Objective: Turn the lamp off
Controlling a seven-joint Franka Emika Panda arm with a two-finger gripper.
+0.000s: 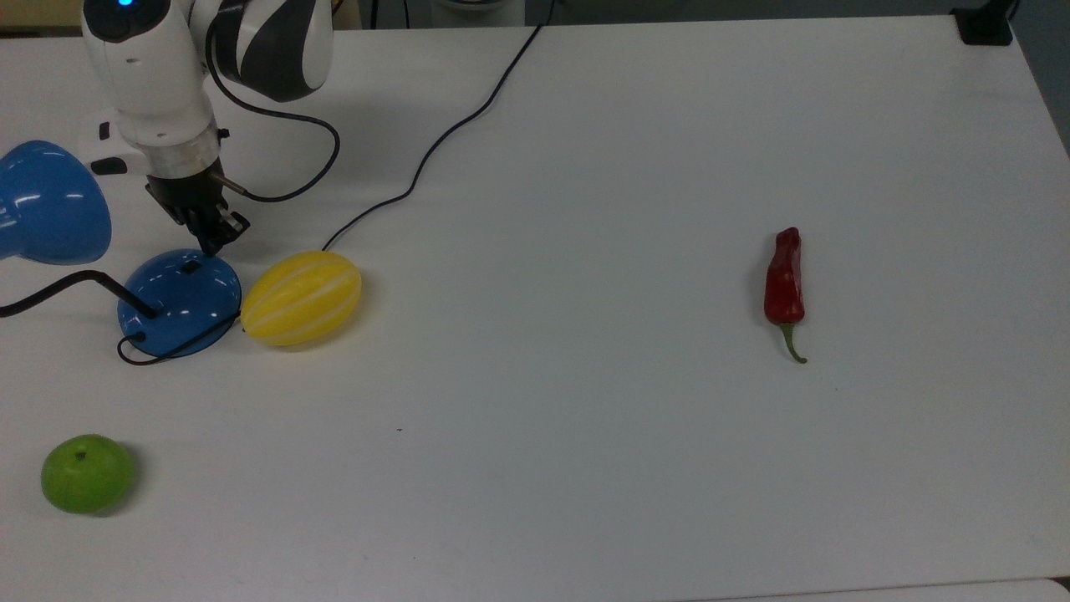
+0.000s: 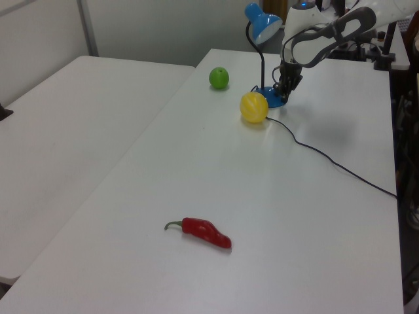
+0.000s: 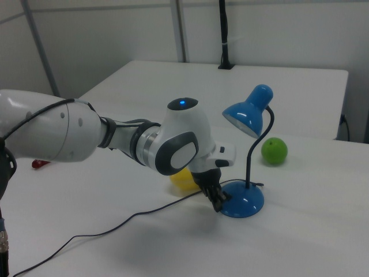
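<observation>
The blue lamp stands at the top view's left, with its dome base (image 1: 178, 301), a small black switch (image 1: 191, 267) on top, a black gooseneck and a bell shade (image 1: 46, 205). No glow comes from the shade (image 3: 248, 112), and the table under it is evenly lit. My gripper (image 1: 211, 242) is shut, empty, and points down just off the base's far edge, a little clear of the switch. In the right view the fingertips (image 3: 221, 205) hover beside the base (image 3: 242, 202). In the left view the gripper (image 2: 286, 91) hangs next to the base (image 2: 272, 98).
A yellow striped melon (image 1: 301, 298) lies against the base's right side in the top view. A green apple (image 1: 87, 473) sits near the front left, a red chili (image 1: 784, 280) far right. The lamp's black cord (image 1: 435, 142) runs to the table's back edge.
</observation>
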